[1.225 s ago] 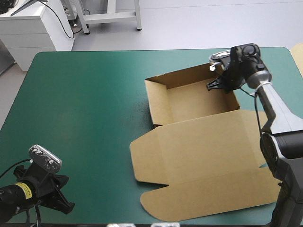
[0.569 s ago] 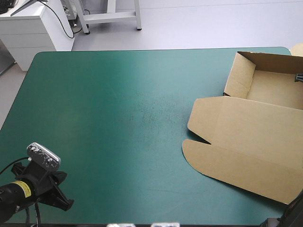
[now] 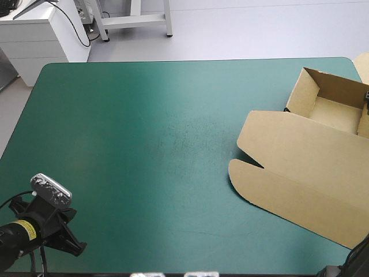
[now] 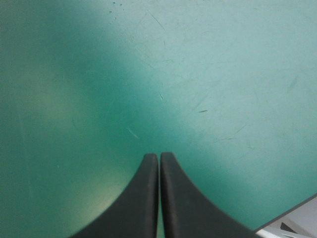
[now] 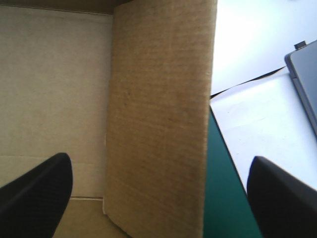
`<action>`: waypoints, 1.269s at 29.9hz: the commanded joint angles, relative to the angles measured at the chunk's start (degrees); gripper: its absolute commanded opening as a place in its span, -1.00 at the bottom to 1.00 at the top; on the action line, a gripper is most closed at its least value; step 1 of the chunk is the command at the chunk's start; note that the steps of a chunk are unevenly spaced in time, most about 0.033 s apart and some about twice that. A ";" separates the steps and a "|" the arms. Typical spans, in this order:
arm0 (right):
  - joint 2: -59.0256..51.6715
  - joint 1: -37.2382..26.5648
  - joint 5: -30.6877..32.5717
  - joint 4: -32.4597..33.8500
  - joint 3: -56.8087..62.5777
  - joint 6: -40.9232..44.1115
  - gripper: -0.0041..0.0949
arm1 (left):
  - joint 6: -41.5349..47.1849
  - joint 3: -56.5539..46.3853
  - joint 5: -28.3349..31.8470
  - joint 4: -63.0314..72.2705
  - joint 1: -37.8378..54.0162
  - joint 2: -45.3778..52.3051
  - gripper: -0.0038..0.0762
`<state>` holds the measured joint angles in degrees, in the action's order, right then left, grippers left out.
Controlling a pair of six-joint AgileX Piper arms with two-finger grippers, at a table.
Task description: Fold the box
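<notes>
Box (image 5: 158, 99) wall between parted right gripper (image 5: 158, 159), lid (image 3: 305, 167) flat — left gripper (image 4: 159, 156) well apart

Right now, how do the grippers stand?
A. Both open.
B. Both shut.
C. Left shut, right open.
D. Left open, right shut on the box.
C: the left gripper is shut in one pointed arch over the teal-green cover, while the right gripper stands wide open with a raised wall of the box between its fingers.
</notes>
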<state>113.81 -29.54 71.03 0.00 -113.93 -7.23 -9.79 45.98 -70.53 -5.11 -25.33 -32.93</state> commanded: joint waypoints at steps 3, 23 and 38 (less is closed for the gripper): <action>-4.94 -0.40 0.35 -9.38 -1.93 -1.76 0.20 | -0.15 1.28 3.04 -0.59 -0.25 -0.37 -0.92; -20.73 16.46 0.35 -16.81 8.19 -12.41 -0.93 | 0.34 1.28 4.47 2.53 -0.25 -0.37 -0.92; -45.38 19.57 -1.26 -21.25 32.84 -17.39 -0.93 | 1.55 1.28 8.49 7.98 -0.25 -0.37 -0.92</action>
<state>74.14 -9.98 71.51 -19.41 -83.60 -23.00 -9.06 45.98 -67.05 0.00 -25.33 -32.93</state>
